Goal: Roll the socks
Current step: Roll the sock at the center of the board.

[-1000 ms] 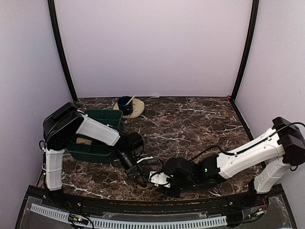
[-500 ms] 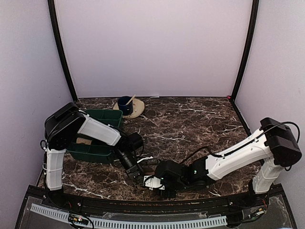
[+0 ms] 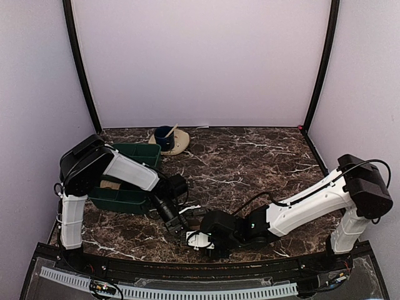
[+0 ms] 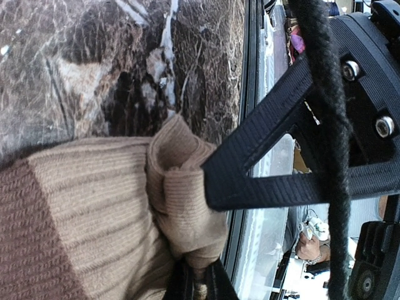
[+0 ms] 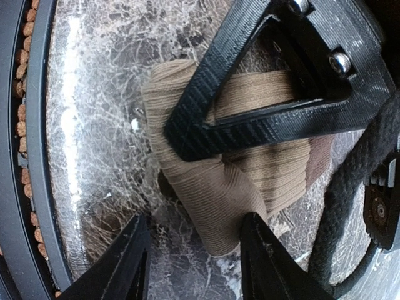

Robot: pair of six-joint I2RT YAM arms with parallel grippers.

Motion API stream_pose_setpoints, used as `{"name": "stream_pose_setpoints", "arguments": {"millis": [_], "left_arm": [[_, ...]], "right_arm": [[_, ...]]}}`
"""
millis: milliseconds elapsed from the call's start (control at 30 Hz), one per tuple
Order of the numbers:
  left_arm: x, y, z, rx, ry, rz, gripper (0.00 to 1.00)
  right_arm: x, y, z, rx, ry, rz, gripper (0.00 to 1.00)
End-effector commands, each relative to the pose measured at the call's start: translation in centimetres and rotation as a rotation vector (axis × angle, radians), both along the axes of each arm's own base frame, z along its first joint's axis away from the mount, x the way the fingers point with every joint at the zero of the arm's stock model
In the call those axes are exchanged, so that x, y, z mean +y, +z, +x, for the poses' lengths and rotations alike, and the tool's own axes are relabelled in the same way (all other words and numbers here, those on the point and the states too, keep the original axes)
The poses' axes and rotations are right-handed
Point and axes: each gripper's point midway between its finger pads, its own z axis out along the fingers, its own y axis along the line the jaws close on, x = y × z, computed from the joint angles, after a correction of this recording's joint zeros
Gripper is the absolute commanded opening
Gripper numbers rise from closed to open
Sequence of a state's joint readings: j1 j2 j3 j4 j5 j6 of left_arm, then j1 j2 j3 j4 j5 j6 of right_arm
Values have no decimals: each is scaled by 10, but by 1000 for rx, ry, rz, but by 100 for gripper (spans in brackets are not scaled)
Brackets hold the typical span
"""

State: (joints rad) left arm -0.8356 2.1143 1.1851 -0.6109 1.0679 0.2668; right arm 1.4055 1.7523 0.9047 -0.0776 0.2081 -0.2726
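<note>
Socks (image 4: 87, 206) in left claw (image 4: 200, 284) grip

Ahead of the right gripper (image 5: 195, 220), a finger of the left gripper (image 4: 199, 286) covered the middle of the socks (image 5: 215, 187); whether one or two lay there could not be told. Beside the left gripper the cloth ran off the frame, and its fingertips were cut off. From above, both claws hid the socks almost wholly.

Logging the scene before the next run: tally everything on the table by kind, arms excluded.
Tan sock: 1
Green bin: 2
Blue cup: 1
Beige saucer: 1
Light stick in the cup: 1
Total: 6
Tan patch in the near bin: too small to tell, uncounted.
</note>
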Motion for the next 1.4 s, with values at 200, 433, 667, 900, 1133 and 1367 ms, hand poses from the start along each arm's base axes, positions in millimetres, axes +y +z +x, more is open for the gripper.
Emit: {"name": "stream_pose_setpoints", "arguments": {"millis": [200, 433, 667, 900, 1133, 1367], "left_arm": [[8, -16, -3, -5, -19, 61, 0], [9, -17, -4, 0, -19, 62, 0], [8, -16, -3, 4, -19, 56, 0], [8, -15, -3, 7, -17, 54, 0], [8, -14, -1, 5, -14, 55, 0], [8, -13, 9, -22, 11, 71, 0]], "right_arm": [[18, 14, 2, -39, 21, 42, 46], [21, 18, 1, -42, 32, 48, 47], [20, 5, 1, -43, 41, 17, 47], [18, -5, 4, -25, 42, -8, 46], [5, -20, 7, 37, 14, -65, 26], [-13, -31, 1, 127, -2, -119, 10]]}}
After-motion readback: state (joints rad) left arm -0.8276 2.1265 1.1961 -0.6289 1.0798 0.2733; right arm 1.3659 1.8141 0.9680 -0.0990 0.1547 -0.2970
